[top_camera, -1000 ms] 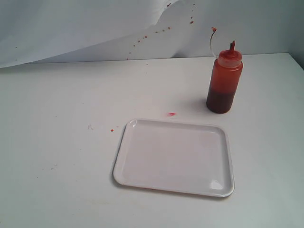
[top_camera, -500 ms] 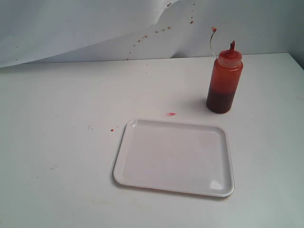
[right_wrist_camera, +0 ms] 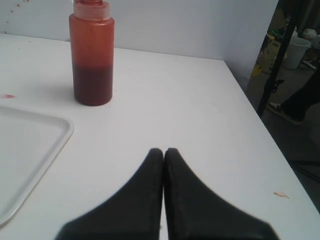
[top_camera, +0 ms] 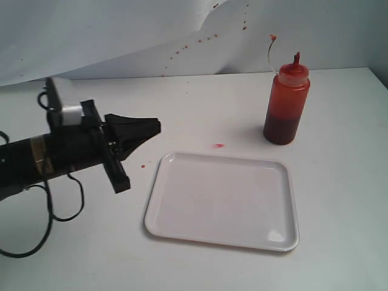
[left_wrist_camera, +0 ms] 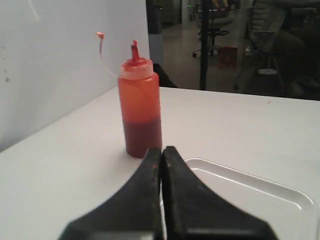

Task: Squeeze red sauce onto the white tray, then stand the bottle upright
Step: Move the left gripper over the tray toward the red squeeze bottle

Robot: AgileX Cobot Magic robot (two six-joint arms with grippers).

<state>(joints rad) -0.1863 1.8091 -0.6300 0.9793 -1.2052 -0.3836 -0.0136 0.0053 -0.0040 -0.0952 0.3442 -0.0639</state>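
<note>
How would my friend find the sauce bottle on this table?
Look at the big white table, then find the flat white tray near its middle. Behind the tray's far right corner stands the bottle, upright. It is the only tall orange-red thing, with dark sauce at its bottom.

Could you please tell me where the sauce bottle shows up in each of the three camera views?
Exterior view: bottle upright in the upper right, behind the tray's far right corner.
Left wrist view: bottle upright just beyond the shut jaws, next to the tray.
Right wrist view: bottle upright well beyond the shut jaws, past the tray's corner.
Shared landmark: the tray, visible in all three.
</note>
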